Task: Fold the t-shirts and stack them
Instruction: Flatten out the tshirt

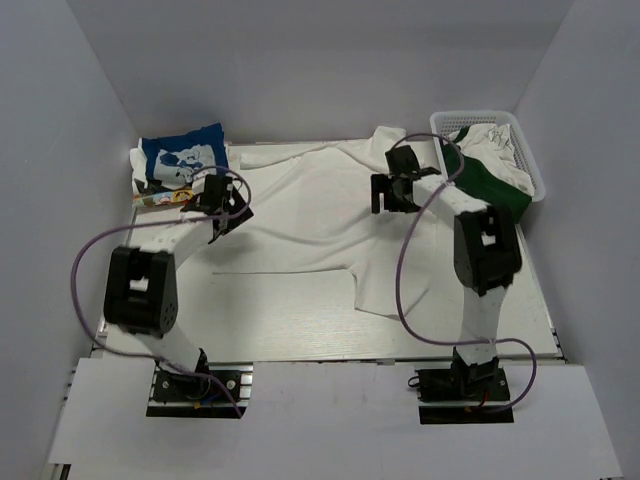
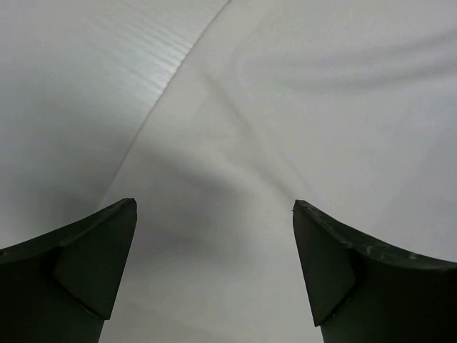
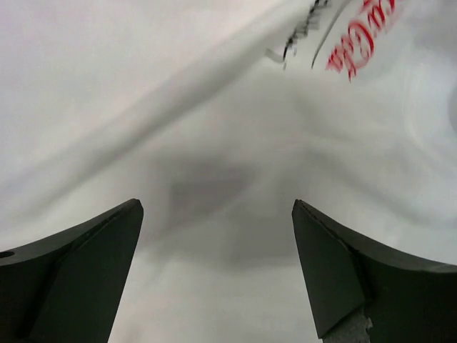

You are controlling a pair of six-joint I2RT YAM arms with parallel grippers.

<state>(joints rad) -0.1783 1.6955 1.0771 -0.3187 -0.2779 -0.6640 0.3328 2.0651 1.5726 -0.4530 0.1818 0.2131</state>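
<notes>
Top external view, left to right: blue shirt (image 1: 180, 158) lies folded flat on a stack of folded shirts at the far left corner of the bench (image 1: 300, 335), well off the work area, probably parked there as the stack spot. Just beside it the left gripper (image 1: 230, 220) hangs low over the left edge of the white shirt (image 1: 310, 230), jaws wide apart, nothing in them. Left wrist view shows the hem edge running diagonally between the fingers, cloth on the right, bare bench on the left, so it looks lined up to pinch that edge.

White shirt lies spread across the middle of the bench, mostly flat, one sleeve trailing toward the near side; spread like this so a fold can start.

Right gripper (image 1: 392, 195) hovers over the shirt's far right part, jaws also apart and empty. Right wrist view shows a cloth ridge and red logo (image 3: 364, 36) lettering beyond the fingers. Judgement: both arms are set for a paired grab, fold not yet begun.

Basket (image 1: 535, 180) at far right holds more cloth, white and green, waiting its turn.
</notes>
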